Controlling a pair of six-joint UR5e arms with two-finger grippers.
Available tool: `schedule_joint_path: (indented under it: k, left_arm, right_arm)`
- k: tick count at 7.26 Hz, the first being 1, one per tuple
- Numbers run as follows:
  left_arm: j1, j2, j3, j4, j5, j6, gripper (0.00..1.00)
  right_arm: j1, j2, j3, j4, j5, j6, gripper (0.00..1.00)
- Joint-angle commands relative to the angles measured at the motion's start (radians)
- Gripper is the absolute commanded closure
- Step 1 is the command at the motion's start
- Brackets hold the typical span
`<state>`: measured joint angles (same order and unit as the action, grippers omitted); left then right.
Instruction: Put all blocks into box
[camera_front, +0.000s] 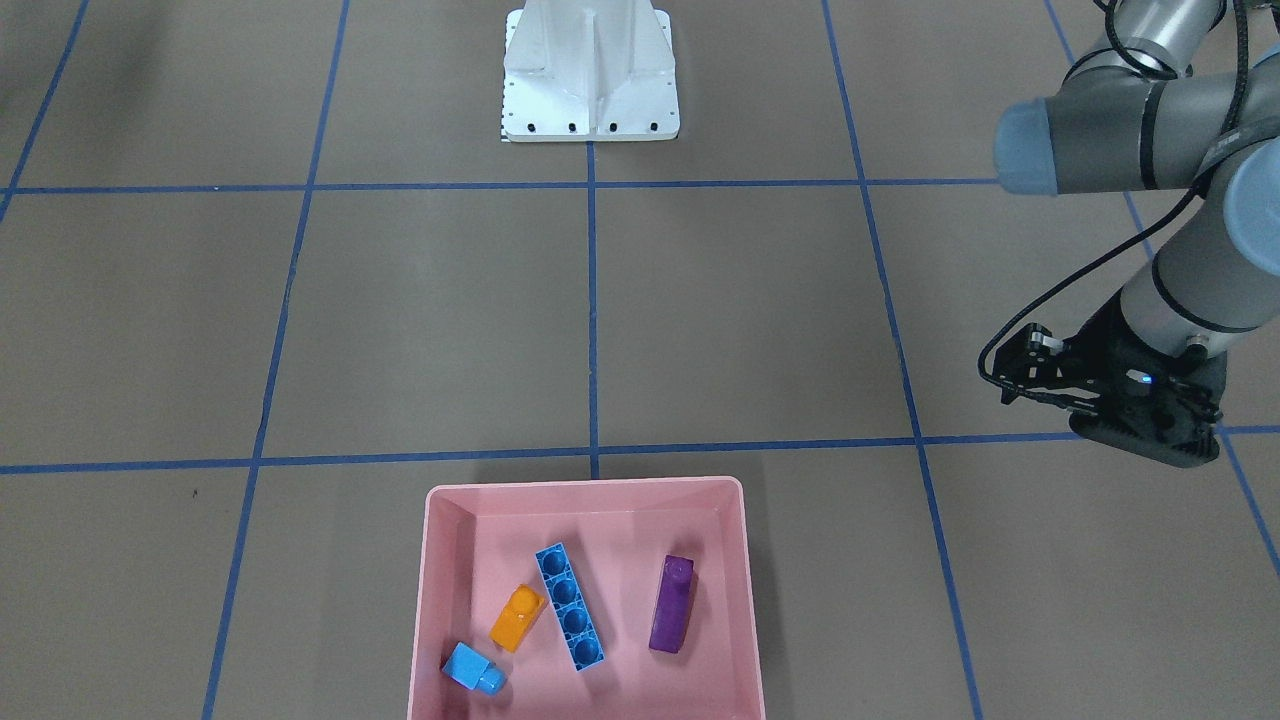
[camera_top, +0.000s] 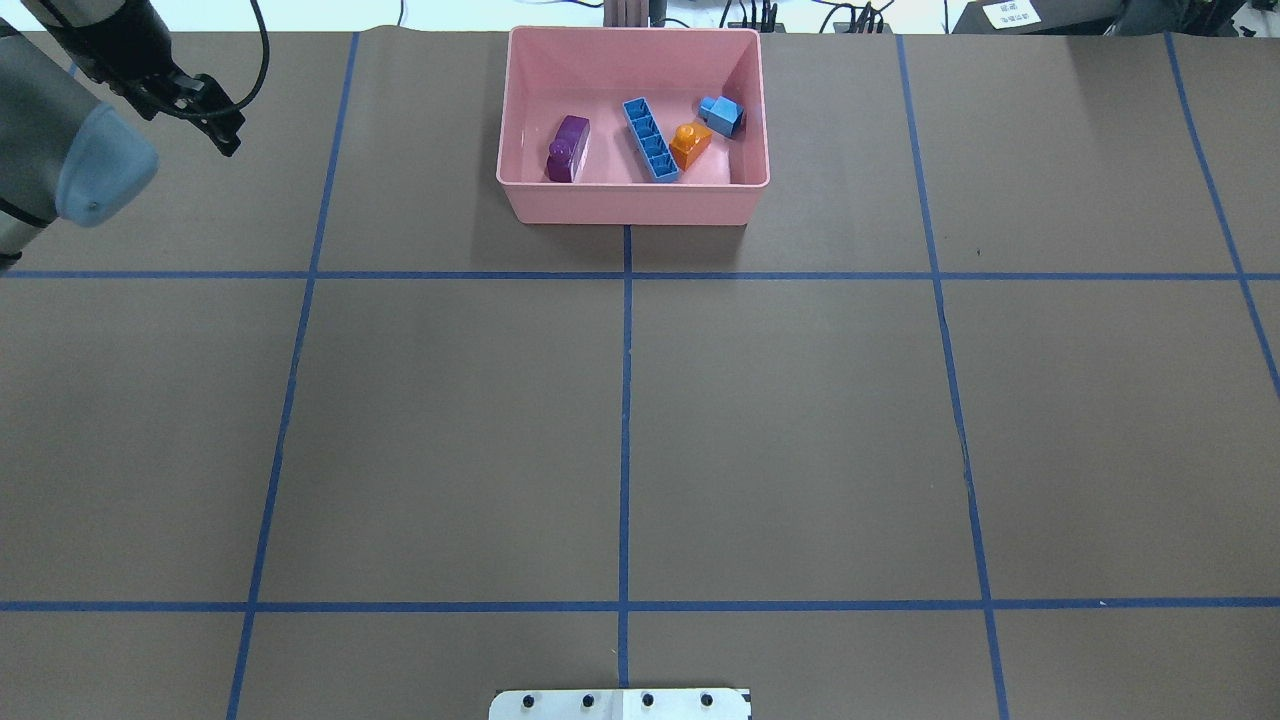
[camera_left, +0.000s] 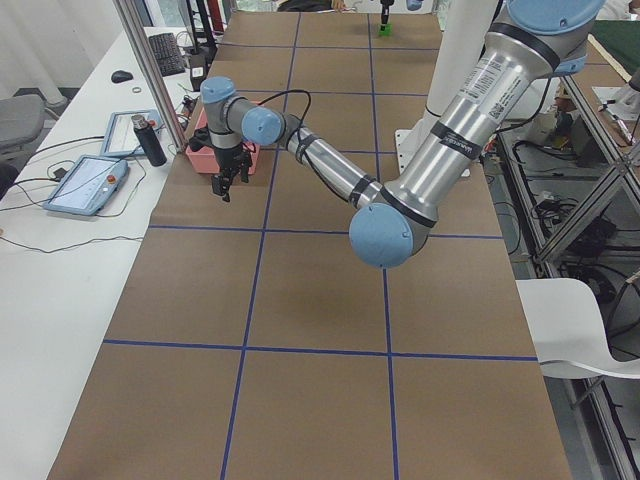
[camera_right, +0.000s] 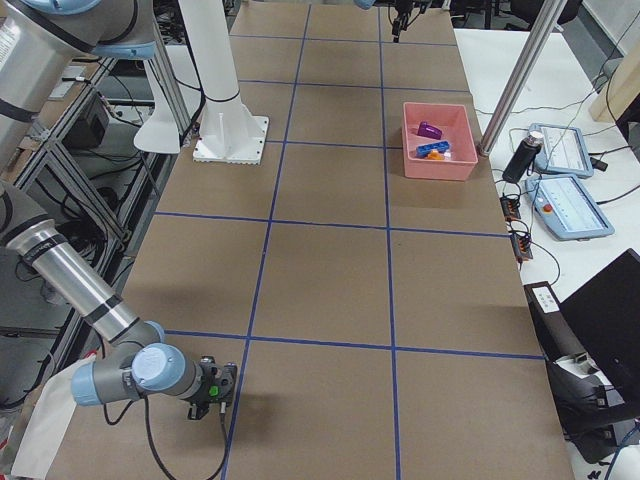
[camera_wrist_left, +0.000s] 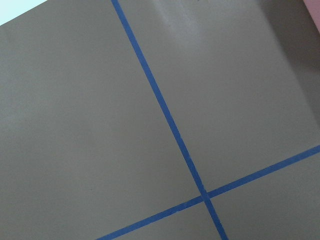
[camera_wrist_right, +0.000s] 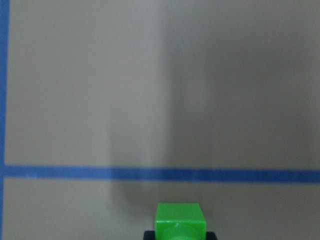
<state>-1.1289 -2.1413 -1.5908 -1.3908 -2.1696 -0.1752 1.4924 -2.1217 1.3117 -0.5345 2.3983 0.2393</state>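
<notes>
Brown paper table crossed by blue tape, read across the overhead view from left to right. Far left: the left gripper hangs near the box's end. Its wrist view shows nothing in it, and its jaws are spread wide. Centre: the pink box, long axis along the table, holds in order the purple block, the long blue block lying obliquely, the orange block just beside it, and the light-blue block. Beyond the right edge, seen only in other views: the right gripper pinches the green block, the one block outside the box. It sits at the table's opposite end on the robot's side. The box therefore lies well apart from it, toward the robot's left and away from the base. The left gripper is nearer the box but empty, so the coming carry probably falls to the right arm along that diagonal.
</notes>
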Motion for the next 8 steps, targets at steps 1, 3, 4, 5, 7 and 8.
schedule_joint_path:
  k: [1,3,4,5,7,8]
  left_arm:
    - [-0.011,0.033,0.000,-0.005,0.001,-0.001,0.00]
    - [-0.040,0.073,-0.001,-0.007,-0.001,0.002,0.00]
    - [-0.046,0.130,0.005,-0.007,0.008,0.006,0.00]
    - [-0.075,0.142,0.014,-0.014,0.008,0.005,0.00]
    - [-0.142,0.147,0.011,-0.017,-0.004,0.014,0.00]
    - [-0.178,0.187,0.008,-0.020,-0.007,0.043,0.00]
  right_arm:
    - [0.041,0.222,0.078,-0.288,0.016,0.000,1.00]
    - [0.043,0.427,0.217,-0.672,0.015,0.000,1.00]
    - [0.043,0.565,0.256,-0.875,0.006,0.000,1.00]
    - [0.028,0.691,0.255,-1.012,0.002,0.000,1.00]
    - [-0.036,0.872,0.247,-1.149,-0.010,0.033,1.00]
    - [-0.106,0.931,0.239,-1.170,-0.016,0.123,1.00]
